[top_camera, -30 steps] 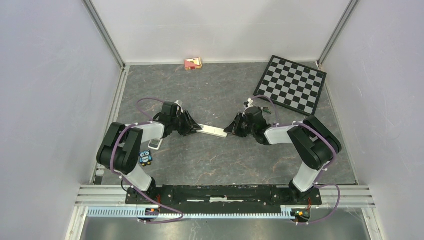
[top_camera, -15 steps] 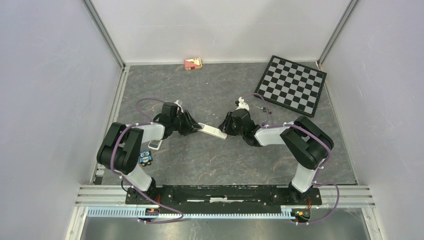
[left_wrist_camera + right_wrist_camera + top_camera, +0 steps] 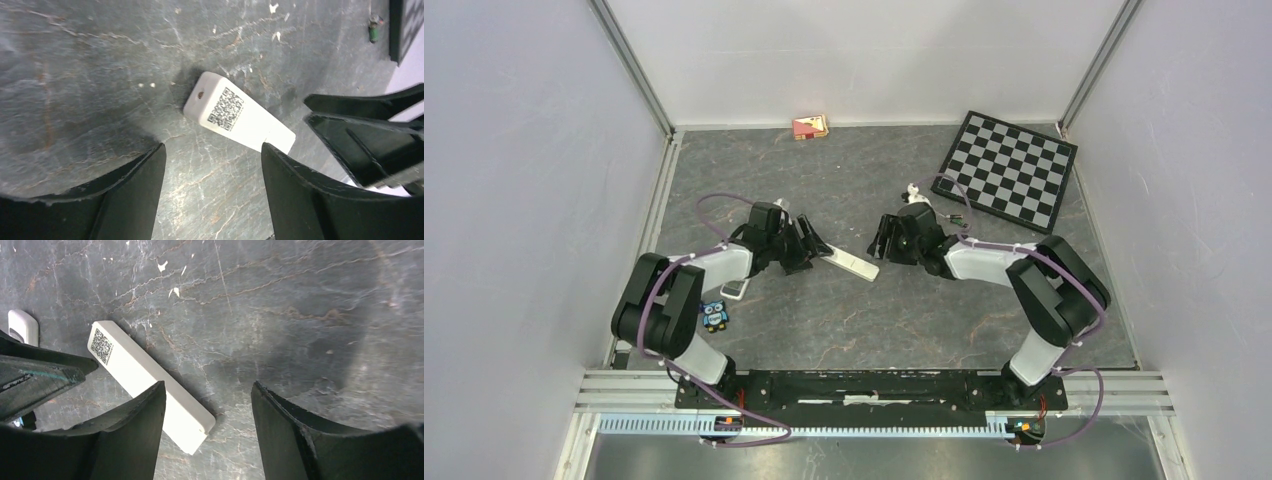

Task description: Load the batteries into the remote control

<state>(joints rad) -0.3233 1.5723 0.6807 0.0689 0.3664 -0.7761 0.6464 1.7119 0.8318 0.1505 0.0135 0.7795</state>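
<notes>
Both spread: left claw [image 3: 212,147], right claw [image 3: 207,390] flank white remote [image 3: 849,263]; chessboard [image 3: 1007,167], red box [image 3: 810,127], owl toy [image 3: 715,316] around.

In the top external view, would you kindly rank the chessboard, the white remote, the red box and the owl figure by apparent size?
1. chessboard
2. white remote
3. red box and owl figure: too alike to rank

Two robot arms [image 3: 714,262], one long white remote [image 3: 849,263], one smaller white gadget [image 3: 736,288], one chessboard [image 3: 1009,168], one red box [image 3: 810,127], one owl toy [image 3: 715,316], one battery [image 3: 374,22] (any others too small to tell).
</notes>
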